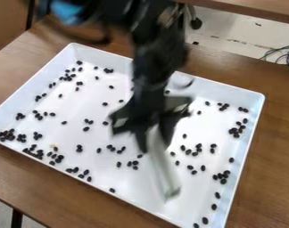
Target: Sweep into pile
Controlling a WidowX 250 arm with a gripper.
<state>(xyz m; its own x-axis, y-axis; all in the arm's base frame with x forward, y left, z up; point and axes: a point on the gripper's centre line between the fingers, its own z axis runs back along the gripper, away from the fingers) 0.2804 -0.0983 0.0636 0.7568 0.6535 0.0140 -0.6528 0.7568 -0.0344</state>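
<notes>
Clamps a long, pale tool (163, 173) in the black two-finger gripper (154, 143), over the middle of a shallow white rectangular tray (258, 109) on a brown wooden table (278, 151). Has small black oval beans (86, 129) scattered left and right, thickest at the near left.

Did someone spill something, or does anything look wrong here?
Small dark, bean-like pieces lie strewn across the white tray, which looks like a spill, though gathering them is the job. One oddity: a tan spot on the tray's floor, toward the picture's lower left.
</notes>
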